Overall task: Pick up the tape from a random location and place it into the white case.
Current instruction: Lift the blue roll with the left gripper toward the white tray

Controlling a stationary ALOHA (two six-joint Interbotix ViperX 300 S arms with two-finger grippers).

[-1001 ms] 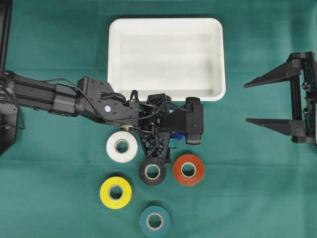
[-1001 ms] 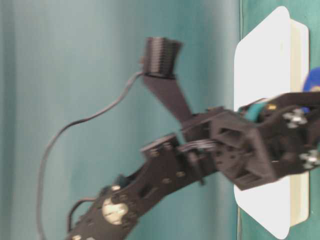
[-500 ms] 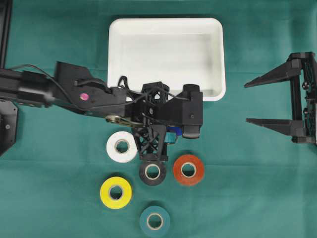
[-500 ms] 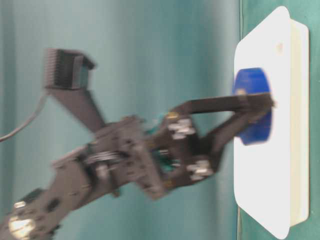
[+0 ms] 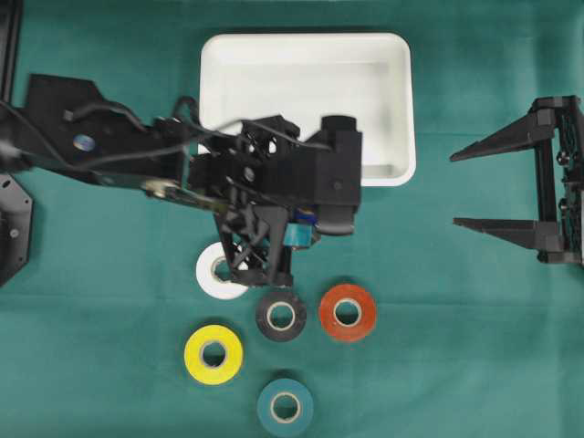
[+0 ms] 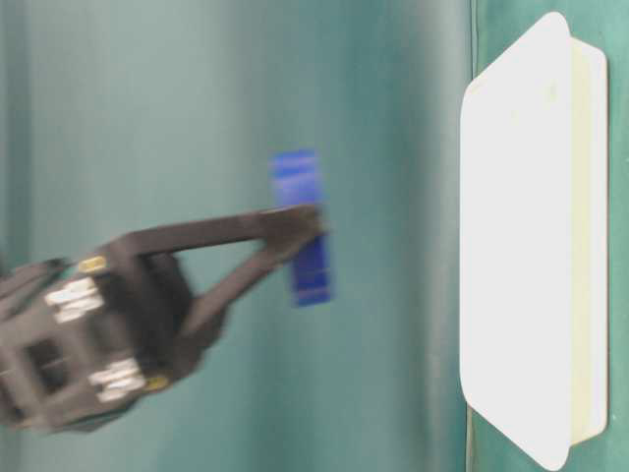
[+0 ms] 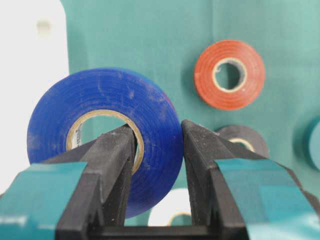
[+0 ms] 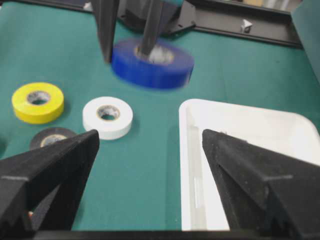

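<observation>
My left gripper (image 7: 157,131) is shut on a blue tape roll (image 7: 150,115), one finger through its core and the other on its outer wall. From overhead the left gripper (image 5: 297,228) hangs just in front of the white case (image 5: 306,100), and only a sliver of the blue tape (image 5: 306,217) shows under it. The table-level view has the tape (image 6: 303,226) held in the air, apart from the case (image 6: 511,246). My right gripper (image 5: 454,190) stands open and empty at the right, its view showing the tape (image 8: 152,62) aloft beside the case (image 8: 250,150).
Several other rolls lie on the green cloth in front of the case: white (image 5: 212,278), partly under the left arm, black (image 5: 281,316), orange-red (image 5: 347,312), yellow (image 5: 213,354) and teal (image 5: 285,407).
The left arm has risen with the blue tape and shifted a little left and toward the case's front edge. The right arm has not moved.
</observation>
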